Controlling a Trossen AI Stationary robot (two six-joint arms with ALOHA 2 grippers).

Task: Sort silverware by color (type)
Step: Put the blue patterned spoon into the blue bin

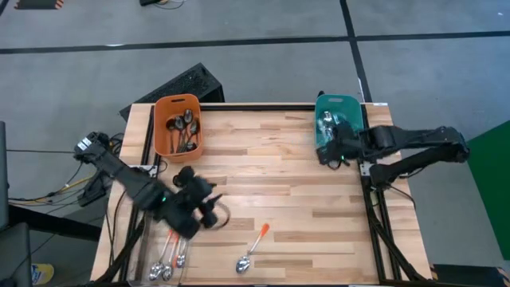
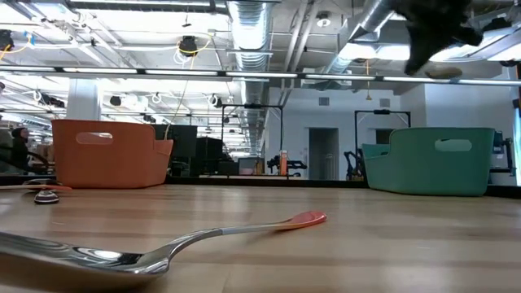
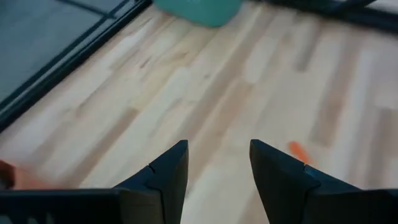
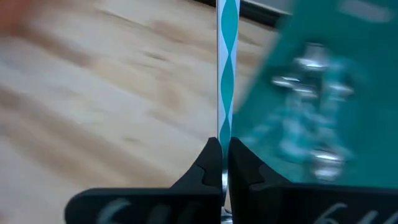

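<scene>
Blue-handled spoon [image 4: 227, 68]: pinched by its handle between the pressed-together fingers of the right gripper [image 4: 224, 163], beside the teal bin [image 1: 338, 119]; its bowl is cut off from sight.
Spoons in the teal bin [image 4: 309, 106]: several metal bowls, blurred, count unclear.
Orange-handled spoon [image 1: 253, 248]: lying free on the table [image 1: 295, 175], well apart from the teal bin, toward the opposite corner.
Spoons by the table edge [image 1: 169, 259]: two or three, partly hidden under the left arm.
Orange bin [image 1: 178, 125]: across the table from the teal bin, holding dark spoons.
Left gripper [image 3: 217, 171]: fingers spread, empty, above bare wood near the orange-handled spoon.
</scene>
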